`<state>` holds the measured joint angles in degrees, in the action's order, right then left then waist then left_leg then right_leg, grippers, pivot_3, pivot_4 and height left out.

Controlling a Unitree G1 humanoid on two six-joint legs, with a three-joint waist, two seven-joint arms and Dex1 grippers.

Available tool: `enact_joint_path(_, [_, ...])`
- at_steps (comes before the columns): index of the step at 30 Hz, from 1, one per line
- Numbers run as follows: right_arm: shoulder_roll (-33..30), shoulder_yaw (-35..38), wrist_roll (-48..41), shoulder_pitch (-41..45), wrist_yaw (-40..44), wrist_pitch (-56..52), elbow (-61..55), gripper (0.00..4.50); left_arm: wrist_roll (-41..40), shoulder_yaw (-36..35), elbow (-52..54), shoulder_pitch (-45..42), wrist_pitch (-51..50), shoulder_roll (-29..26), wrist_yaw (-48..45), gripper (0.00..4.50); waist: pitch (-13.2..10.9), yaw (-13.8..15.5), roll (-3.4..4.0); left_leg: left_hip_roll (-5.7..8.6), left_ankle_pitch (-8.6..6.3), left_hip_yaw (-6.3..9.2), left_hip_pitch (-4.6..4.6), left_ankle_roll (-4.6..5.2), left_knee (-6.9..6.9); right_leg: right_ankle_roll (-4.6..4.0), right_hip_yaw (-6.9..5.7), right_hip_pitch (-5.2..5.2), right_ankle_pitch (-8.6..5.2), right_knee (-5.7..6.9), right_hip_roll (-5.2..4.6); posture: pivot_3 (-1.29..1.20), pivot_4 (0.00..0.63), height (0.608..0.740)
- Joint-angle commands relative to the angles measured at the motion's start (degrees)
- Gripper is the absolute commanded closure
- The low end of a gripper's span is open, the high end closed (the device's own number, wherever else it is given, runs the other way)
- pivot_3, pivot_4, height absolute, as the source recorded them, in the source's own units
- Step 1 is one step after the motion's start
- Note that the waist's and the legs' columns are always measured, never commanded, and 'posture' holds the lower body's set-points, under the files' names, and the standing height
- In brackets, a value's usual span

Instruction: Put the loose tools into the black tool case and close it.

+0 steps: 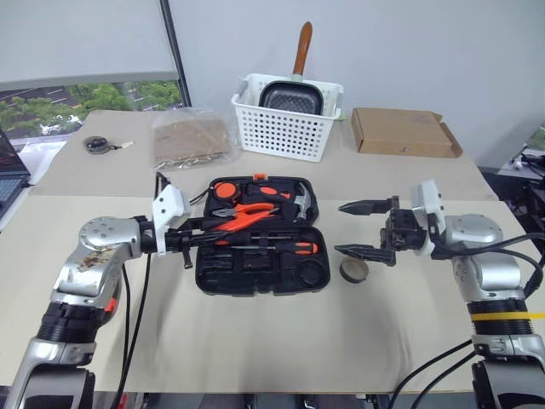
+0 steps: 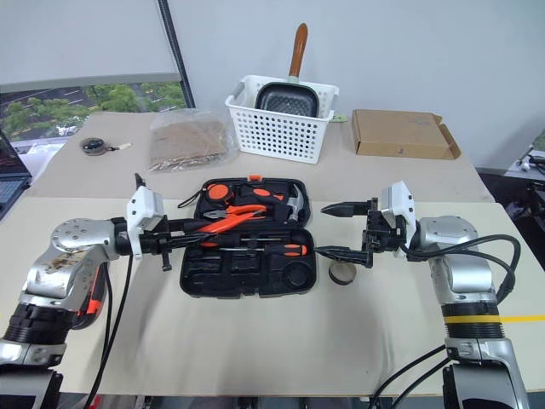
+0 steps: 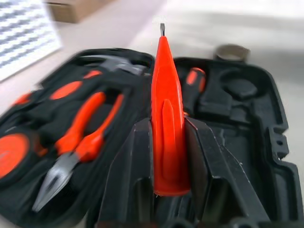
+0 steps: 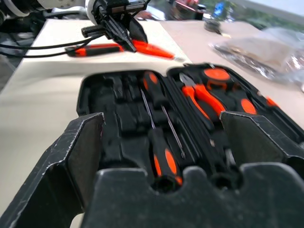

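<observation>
left gripper (image 3: 166, 156) pinching my thin orange pen-like tool (image 3: 166, 114) at its butt, over open black tool case (image 1: 317, 281) mid-table | light, stiff, slick, i'd grip mid-body | right gripper (image 1: 368, 228) wide, empty, right of case

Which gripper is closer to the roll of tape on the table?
Right. The right gripper hangs open just above the tape roll; the left gripper, holding an orange tool, is across the black tool case.
</observation>
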<state>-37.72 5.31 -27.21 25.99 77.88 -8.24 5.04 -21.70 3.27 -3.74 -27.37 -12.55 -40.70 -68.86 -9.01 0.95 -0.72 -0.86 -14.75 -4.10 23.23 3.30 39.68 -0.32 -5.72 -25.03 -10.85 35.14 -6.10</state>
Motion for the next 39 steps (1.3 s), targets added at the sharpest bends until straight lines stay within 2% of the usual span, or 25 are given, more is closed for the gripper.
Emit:
enact_joint_path(1, [-2.0, 3.6, -2.2, -2.9, -1.9, -0.7, -4.2, 0.00, 3.4, 3.7, -4.1, -4.7, 5.1, 1.7, -4.1, 4.03, 0.0, 0.0, 0.00, 0.00, 0.00, -0.01, 0.00, 0.01, 0.00, 0.00, 0.02, 0.00, 0.00, 0.01, 0.00, 0.00, 0.150, 0.700])
enact_joint_path(9, [-3.3, 5.5, -3.1, -7.2, -4.7, -1.2, -7.5, 0.00, 7.4, 7.0, -9.9, -8.1, 9.3, 3.0, -7.5, 4.03, 0.0, -0.3, -0.01, 0.00, -0.04, -0.10, -0.04, 0.10, 0.05, 0.06, 0.11, 0.00, 0.03, 0.02, 0.00, 0.00, 0.150, 0.700])
enact_joint_path(22, [-2.7, 4.7, -2.5, -7.1, -4.9, -0.4, -7.1, 0.00, 10.8, 7.1, -6.4, -8.2, 6.0, -3.5, -10.4, 4.03, 0.0, -0.1, -0.01, 0.01, -0.06, -0.09, -0.01, 0.18, 0.10, 0.15, 0.15, 0.00, 0.01, 0.03, 0.00, 0.00, 0.150, 0.700])
enact_joint_path(39, [-2.5, 4.4, -1.8, -6.2, -4.4, 0.5, -5.9, 0.00, 14.5, 8.9, -6.8, -6.5, 4.9, -5.5, -11.7, 4.03, 0.0, -0.1, -0.01, 0.01, -0.06, -0.11, -0.02, 0.19, 0.14, 0.19, 0.20, 0.01, -0.01, 0.09, 0.03, 0.00, 0.150, 0.700])
